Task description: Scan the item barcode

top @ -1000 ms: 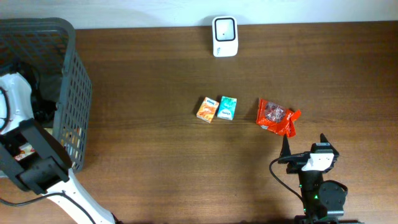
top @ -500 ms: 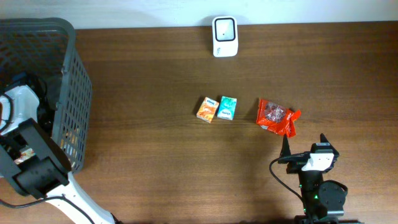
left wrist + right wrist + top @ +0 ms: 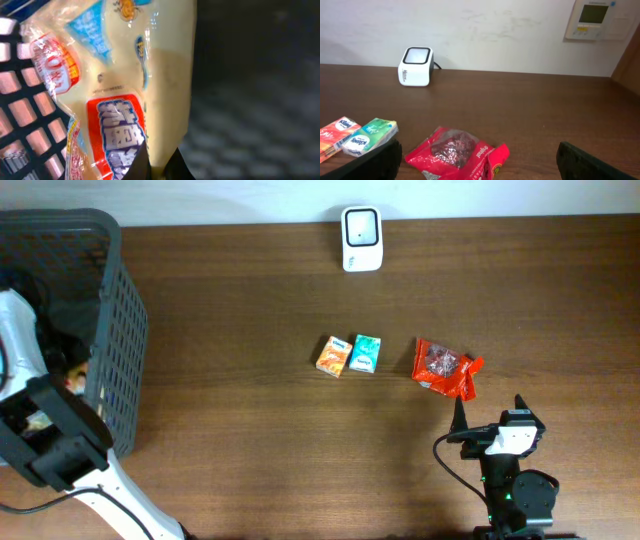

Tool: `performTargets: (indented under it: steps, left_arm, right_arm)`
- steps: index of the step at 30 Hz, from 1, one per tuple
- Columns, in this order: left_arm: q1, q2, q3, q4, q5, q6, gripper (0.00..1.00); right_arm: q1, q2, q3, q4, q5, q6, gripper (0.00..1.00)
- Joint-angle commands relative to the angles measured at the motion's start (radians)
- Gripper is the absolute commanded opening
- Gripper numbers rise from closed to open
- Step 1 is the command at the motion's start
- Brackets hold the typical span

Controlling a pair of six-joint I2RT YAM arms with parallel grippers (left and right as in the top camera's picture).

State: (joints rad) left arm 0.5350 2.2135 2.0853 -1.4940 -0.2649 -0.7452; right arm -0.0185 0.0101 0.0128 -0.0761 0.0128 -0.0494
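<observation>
Overhead, starting at the far left, we see the left arm reaching down into the grey mesh basket (image 3: 112, 330), and its wrist view shows why: the left end effector (image 3: 160, 167) is pinched fully shut on the lower edge of a cream snack packet (image 3: 150, 75) with a red label and a blue patch, the basket's mesh just behind it. So the task's thing is gripped but sits inside the basket, and we judge the work to be at its first stage, with an item picked and nothing yet lifted clear. No barcode shows on the face of the packet that we can see, so we cannot tell which side carries it. Moving right, an orange tissue pack (image 3: 333, 356) and a teal tissue pack (image 3: 366, 353) lie touching side by side in the middle of the surface (image 3: 230, 430); whether these have been scanned we cannot tell. Behind them, at the far edge, stands the white barcode scanner (image 3: 361, 238), well apart from the basket. Right of the tissue packs lies a red snack bag (image 3: 445, 369). Nearest us on the right, the right end effector (image 3: 489, 415) rests with its jaws spread wide, holding nothing, near the red bag. What is left, in our view, is nearly everything: raise the packet out of the basket, carry it across to the scanner, and turn its barcode toward the scanner's window.
</observation>
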Motion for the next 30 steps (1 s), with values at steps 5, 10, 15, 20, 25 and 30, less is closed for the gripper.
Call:
performTargets:
  steps: [5, 10, 15, 20, 25, 30]
  left_arm:
    - [-0.039, -0.009, 0.597, -0.194, 0.020, 0.093, 0.00]
    - [-0.135, -0.073, 0.897, -0.194, 0.224, 0.311, 0.00]
    - [-0.330, -0.193, 0.936, -0.194, 0.226, 0.329, 0.00]
    - [-0.553, -0.192, 0.843, -0.194, 0.403, 0.359, 0.00]
    - [-0.823, -0.186, 0.462, -0.166, 0.342, 0.358, 0.00]
    - [-1.006, -0.183, 0.005, 0.071, 0.291, 0.358, 0.01]
  right_arm:
    - [0.005, -0.006, -0.007, -0.006, 0.002, 0.001, 0.99]
    - [0.005, -0.006, -0.007, -0.006, 0.002, 0.001, 0.98]
    - [0.005, -0.006, -0.007, -0.006, 0.002, 0.001, 0.98]
    - [0.005, -0.006, -0.007, -0.006, 0.002, 0.001, 0.98]
    - [0.005, -0.006, -0.007, -0.006, 0.002, 0.001, 0.98]
    - [0.005, -0.006, -0.007, -0.006, 0.002, 0.001, 0.98]
